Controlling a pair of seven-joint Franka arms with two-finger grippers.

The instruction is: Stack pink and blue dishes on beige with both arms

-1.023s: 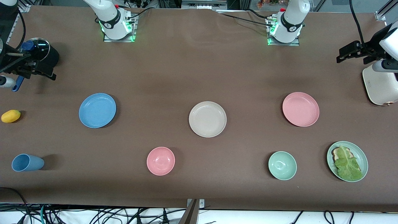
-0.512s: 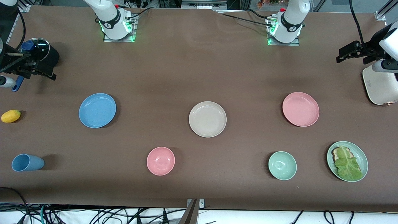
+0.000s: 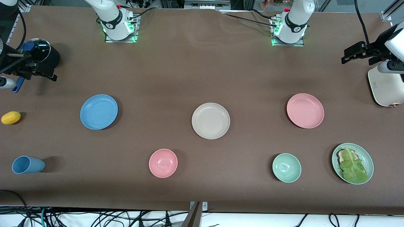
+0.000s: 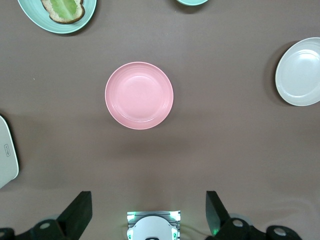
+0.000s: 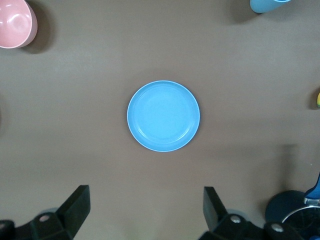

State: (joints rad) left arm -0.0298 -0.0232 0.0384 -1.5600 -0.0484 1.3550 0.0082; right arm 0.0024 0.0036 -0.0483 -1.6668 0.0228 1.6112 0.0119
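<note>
Front view: beige plate (image 3: 210, 120) sits mid-counter, blue plate (image 3: 98, 112) toward the right arm's end, pink plate (image 3: 305, 110) toward the left arm's end, all apart. Left wrist view: left hand (image 4: 149, 215) spread wide, empty, high above pink. Right wrist view: right hand (image 5: 145, 212) likewise spread above blue.

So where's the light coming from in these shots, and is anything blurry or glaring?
Front view: soft shadows fall beside the blue plate and blue cup, toward the left arm's end; little glare. Left wrist view: pink plate sharp, faint shadow. Right wrist view: pink bowl shows a small highlight.
</note>
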